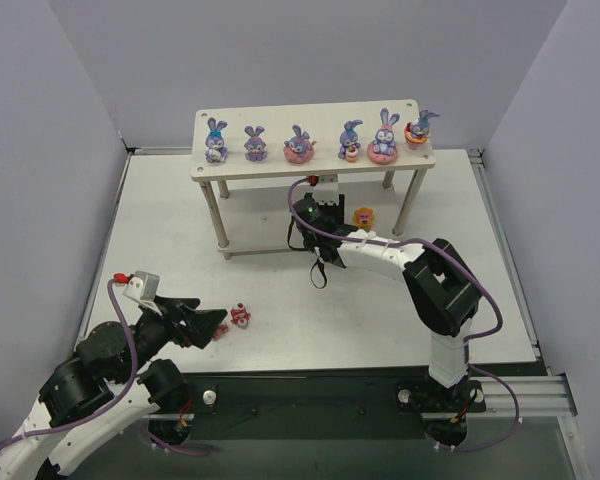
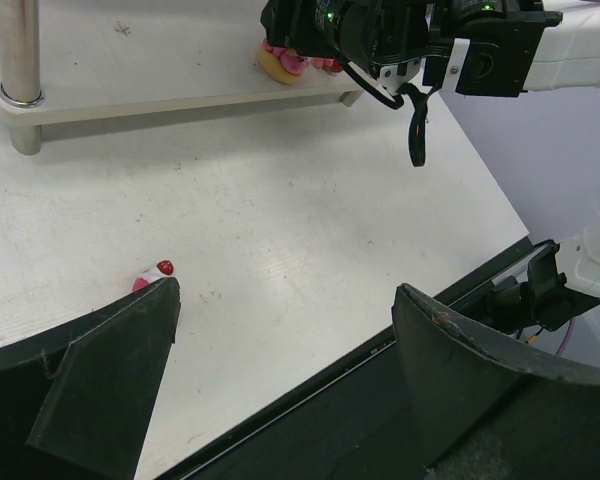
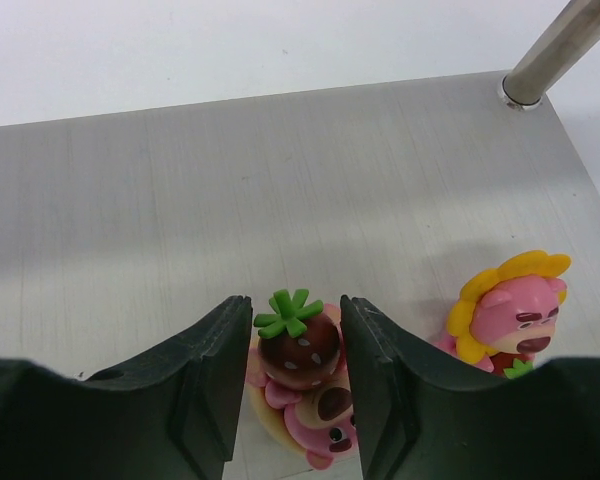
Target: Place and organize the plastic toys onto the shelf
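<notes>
Several purple-blue bunny toys [image 1: 299, 146] stand in a row on the shelf's top board [image 1: 280, 120]. My right gripper [image 3: 295, 300] reaches under it, over the lower board [image 3: 230, 180]. Its jaws are slightly open around a strawberry-topped pink cake toy [image 3: 300, 350], with thin gaps on both sides. To its right on the same board stands a pink bear toy with yellow petals [image 3: 505, 310]. My left gripper [image 2: 285, 290] hangs wide open and empty over the table's near-left part. A small red-and-pink toy [image 2: 157, 272] lies by the tip of its left finger, and another small red piece [image 1: 220, 331] lies close by.
The shelf's thin legs [image 1: 214, 218] stand on the white table, one metal leg [image 3: 550, 50] just behind the bear toy. The right arm [image 1: 435, 285] stretches across the table's middle. A black front rail [image 1: 310, 390] runs along the near edge.
</notes>
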